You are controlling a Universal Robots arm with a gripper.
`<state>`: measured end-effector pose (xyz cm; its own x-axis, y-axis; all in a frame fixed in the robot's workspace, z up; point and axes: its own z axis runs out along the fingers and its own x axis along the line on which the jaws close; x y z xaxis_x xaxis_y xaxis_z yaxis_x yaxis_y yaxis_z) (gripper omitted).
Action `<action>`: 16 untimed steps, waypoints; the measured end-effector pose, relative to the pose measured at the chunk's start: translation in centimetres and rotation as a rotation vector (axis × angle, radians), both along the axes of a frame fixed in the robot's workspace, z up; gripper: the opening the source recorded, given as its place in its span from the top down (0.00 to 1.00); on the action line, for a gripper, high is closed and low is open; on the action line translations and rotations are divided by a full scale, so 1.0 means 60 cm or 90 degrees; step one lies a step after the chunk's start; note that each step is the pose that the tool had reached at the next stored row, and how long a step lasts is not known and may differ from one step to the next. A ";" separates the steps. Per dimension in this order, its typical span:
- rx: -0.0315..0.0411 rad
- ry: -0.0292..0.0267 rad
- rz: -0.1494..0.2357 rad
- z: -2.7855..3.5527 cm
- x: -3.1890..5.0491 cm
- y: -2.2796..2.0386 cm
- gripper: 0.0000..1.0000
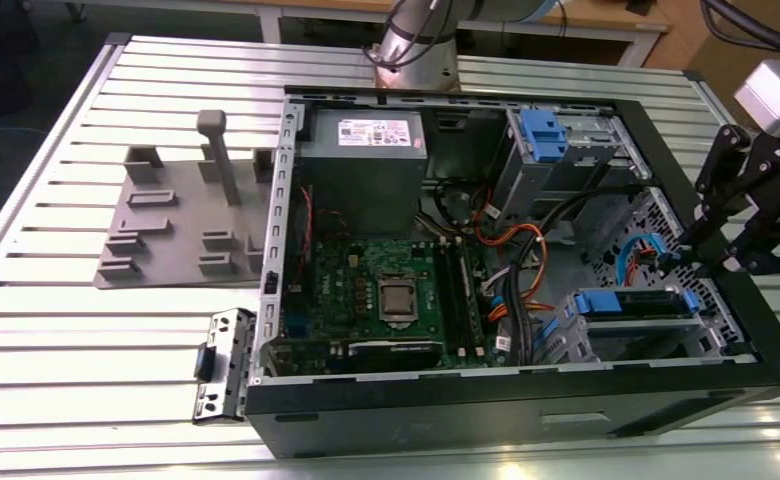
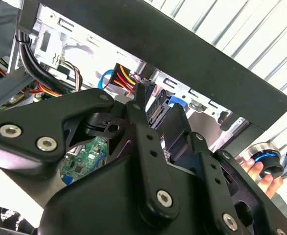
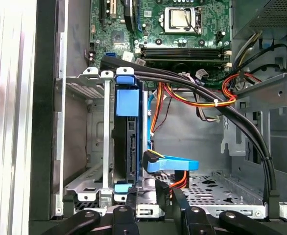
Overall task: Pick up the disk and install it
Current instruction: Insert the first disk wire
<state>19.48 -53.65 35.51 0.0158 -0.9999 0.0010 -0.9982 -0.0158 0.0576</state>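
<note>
A slatted white worktop (image 1: 43, 330) carries an open black computer case (image 1: 524, 410) lying on its side, its inside facing up. To the exterior view's left of the case stands a grey plastic fixture (image 1: 177, 225) with upright posts, and a small black and silver bracket (image 1: 223, 365) lies just beside the case's near corner.

Inside the case, a large grey power supply box (image 1: 363, 160) with a white sticker sits at the far side. The green motherboard (image 1: 390, 295) lies below it in the exterior view, with the processor socket (image 1: 401, 297) at its middle. A metal cage with a tall blue latch (image 1: 545, 135) stands at the far corner toward the exterior view's right. Bundles of black, orange and red cables (image 1: 524, 250) run across the floor of the case.

The disk (image 1: 637, 305), with its blue side rails, sits in the drive bay at the near corner on the exterior view's right. In the first wrist view the disk (image 3: 125, 142) stands on edge in that metal bay, with a blue cable connector (image 3: 170, 164) just beside it.

The black pincer (image 1: 705, 258) hangs over the case's edge at the exterior view's right, just above the bay. In the first wrist view the pincer (image 3: 164, 192) has its fingers part open around a dark connector with red and yellow wires, near the disk; I cannot tell whether they clamp it.

In the second wrist view a person's hand (image 2: 261, 171) shows beside the case.
</note>
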 end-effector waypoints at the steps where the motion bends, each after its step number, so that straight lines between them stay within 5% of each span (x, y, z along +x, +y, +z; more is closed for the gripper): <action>1: 0.0002 0.0000 0.000 0.000 0.000 0.0007 0.59; 16: -0.0131 0.0000 0.008 -0.017 0.000 0.0087 0.59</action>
